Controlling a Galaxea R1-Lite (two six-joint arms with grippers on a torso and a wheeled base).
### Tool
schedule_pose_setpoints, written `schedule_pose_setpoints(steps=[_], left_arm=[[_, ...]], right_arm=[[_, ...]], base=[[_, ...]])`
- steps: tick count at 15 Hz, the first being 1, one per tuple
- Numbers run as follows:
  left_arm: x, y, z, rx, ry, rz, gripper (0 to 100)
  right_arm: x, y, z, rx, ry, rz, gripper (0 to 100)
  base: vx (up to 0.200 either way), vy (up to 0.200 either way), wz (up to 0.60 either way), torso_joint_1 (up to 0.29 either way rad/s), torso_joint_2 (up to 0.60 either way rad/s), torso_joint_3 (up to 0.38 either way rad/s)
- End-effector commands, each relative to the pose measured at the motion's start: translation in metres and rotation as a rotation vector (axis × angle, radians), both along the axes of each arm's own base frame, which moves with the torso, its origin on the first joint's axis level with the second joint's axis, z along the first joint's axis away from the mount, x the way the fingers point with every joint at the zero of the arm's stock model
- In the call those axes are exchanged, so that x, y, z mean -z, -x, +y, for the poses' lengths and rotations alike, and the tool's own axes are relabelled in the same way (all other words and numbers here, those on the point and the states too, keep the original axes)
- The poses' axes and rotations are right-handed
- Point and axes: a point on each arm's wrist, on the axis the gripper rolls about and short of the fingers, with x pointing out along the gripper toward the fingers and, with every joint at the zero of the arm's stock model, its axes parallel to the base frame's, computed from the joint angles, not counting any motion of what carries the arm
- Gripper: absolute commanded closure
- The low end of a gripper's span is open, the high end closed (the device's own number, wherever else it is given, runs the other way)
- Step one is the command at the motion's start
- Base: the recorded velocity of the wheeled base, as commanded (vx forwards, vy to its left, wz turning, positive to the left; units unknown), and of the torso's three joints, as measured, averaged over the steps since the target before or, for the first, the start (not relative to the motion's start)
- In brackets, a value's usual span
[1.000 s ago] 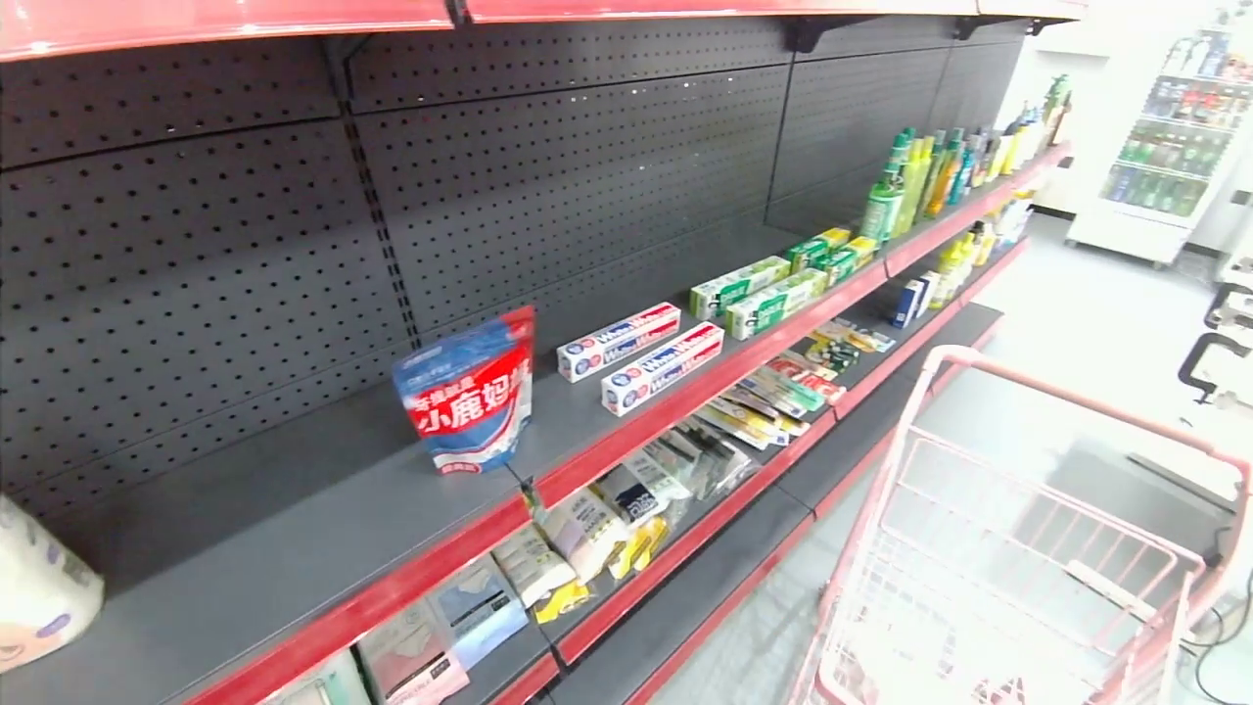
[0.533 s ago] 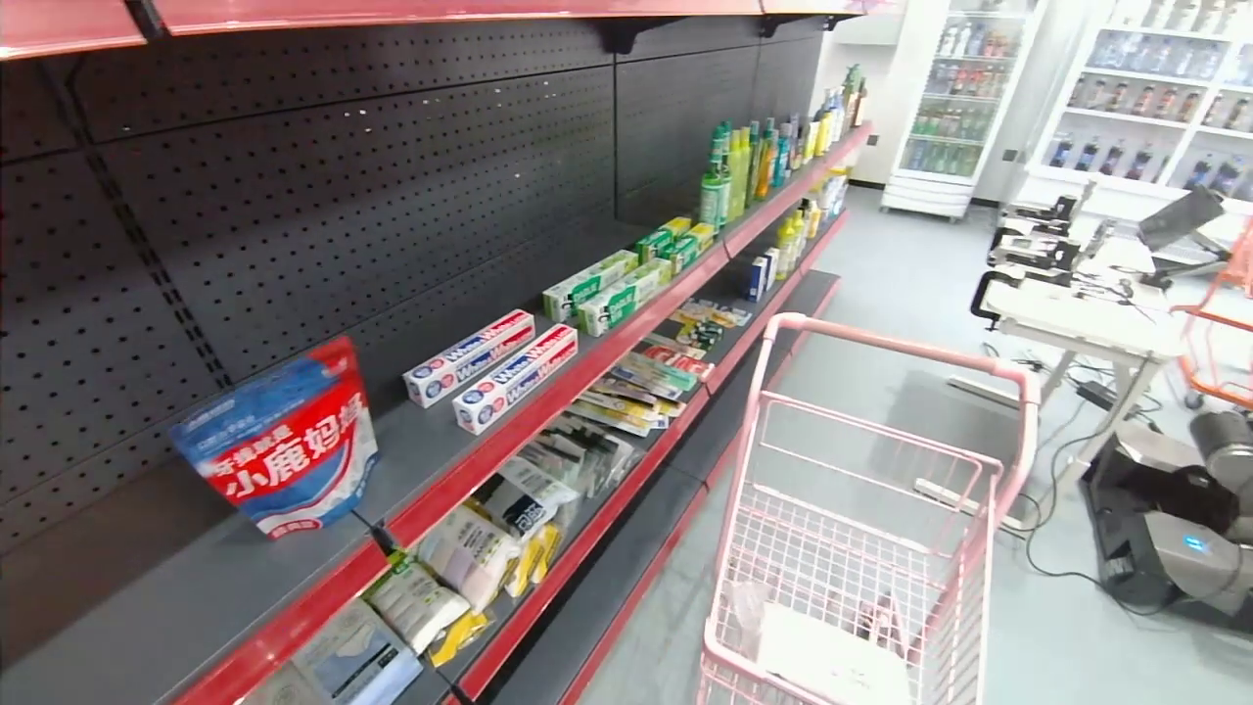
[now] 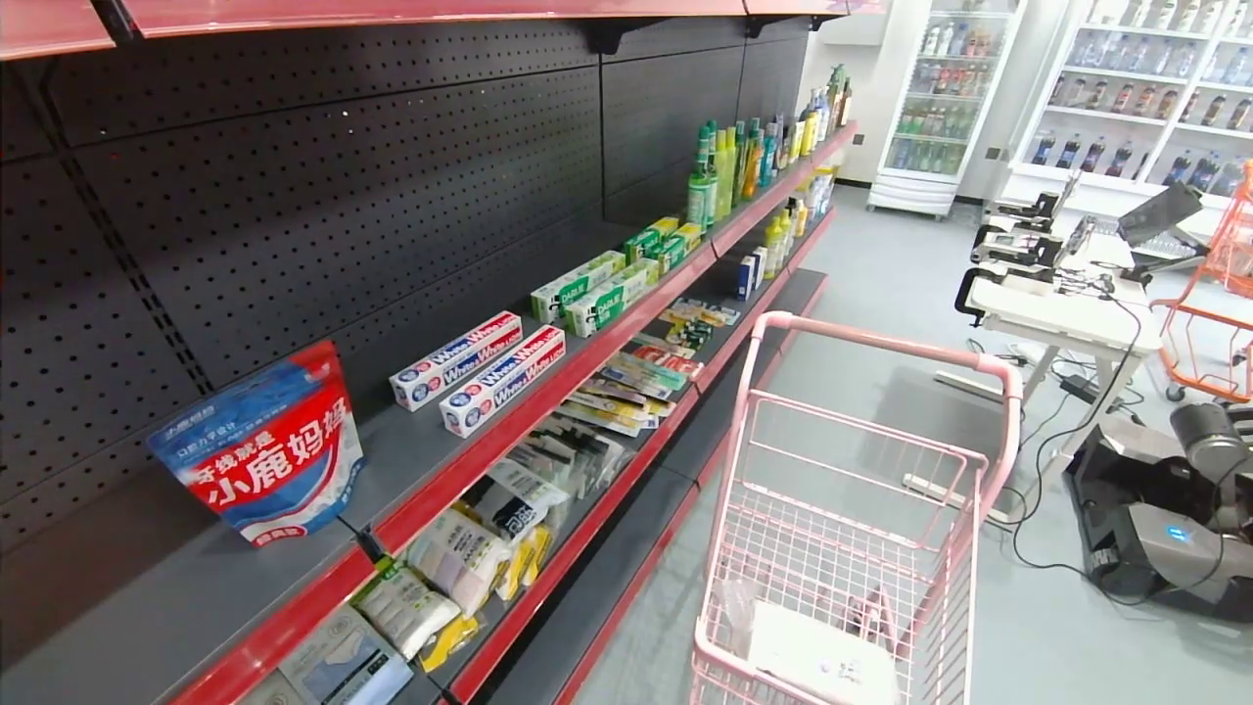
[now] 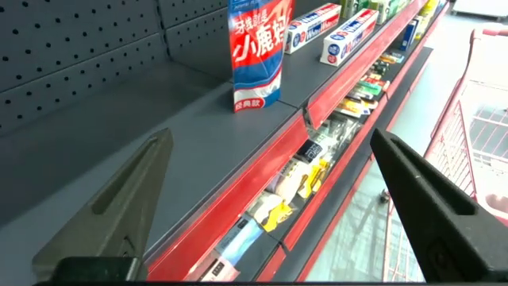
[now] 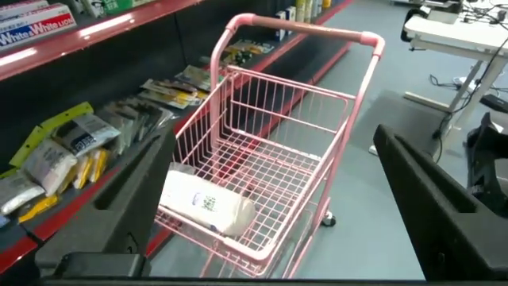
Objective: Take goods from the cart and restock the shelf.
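Both end effectors, left (image 4: 270,135) and right (image 5: 274,133), gape empty; head camera swung toward cart (image 3: 881,340).

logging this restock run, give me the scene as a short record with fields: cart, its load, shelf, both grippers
cart: pink wire cart standing in the aisle beside the shelving
load: one white pack lying on the cart floor
shelf: grey shelf board with bare space; blue and red pouch upright, two toothpaste boxes further along
left gripper: jaws open, empty, at the shelf front, apart from the pouch
right gripper: jaws open, empty, facing the cart, apart from it
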Motion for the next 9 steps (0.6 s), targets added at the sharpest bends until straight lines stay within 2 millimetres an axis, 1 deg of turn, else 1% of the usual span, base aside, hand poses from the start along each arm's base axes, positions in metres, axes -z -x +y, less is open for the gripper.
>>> schedule_pose_setpoints(steps=[1,2,3,4,5,6,7,8,9], left_arm=[[0.0,0.0,0.0,0.0,0.0,0.001,0],[0.0,0.0,0.0,0.0,0.0,0.001,0],[0.0,0.0,0.0,0.0,0.001,0.001,0],[0.0,0.0,0.0,0.0,0.001,0.001,0],[0.0,0.0,0.0,-0.002,0.001,-0.001,0],[0.0,0.0,0.0,0.0,0.001,-0.001,0],[0.0,0.0,0.0,0.0,0.001,-0.001,0],[0.0,0.0,0.0,0.0,0.001,0.001,0],[0.0,0.0,0.0,0.0,0.001,-0.001,0]], right_arm=[[-0.004,0.0,0.0,0.008,0.006,-0.001,0],[-0.089,-0.018,0.0,0.024,-0.029,0.031,0],[-0.133,-0.037,-0.001,0.047,-0.107,0.02,0],[-0.201,-0.073,-0.001,0.037,-0.177,-0.006,0],[-0.205,-0.104,-0.006,0.135,-0.111,0.087,0],[-0.186,-0.116,-0.009,0.152,-0.024,0.192,0],[-0.167,-0.125,-0.003,0.011,-0.003,0.278,0],[-0.15,-0.14,-0.001,-0.109,-0.013,0.383,0],[-0.13,-0.156,0.002,-0.155,0.041,0.498,0]], base=[[0.0,0.0,0.0,0.0,0.0,0.0],[0.0,0.0,0.0,0.0,0.0,0.0],[0.0,0.0,0.0,0.0,0.0,0.0],[0.0,0.0,0.0,0.0,0.0,0.0],[0.0,0.0,0.0,0.0,0.0,0.0],[0.0,0.0,0.0,0.0,0.0,0.0],[0.0,0.0,0.0,0.0,0.0,0.0],[0.0,0.0,0.0,0.0,0.0,0.0],[0.0,0.0,0.0,0.0,0.0,0.0]])
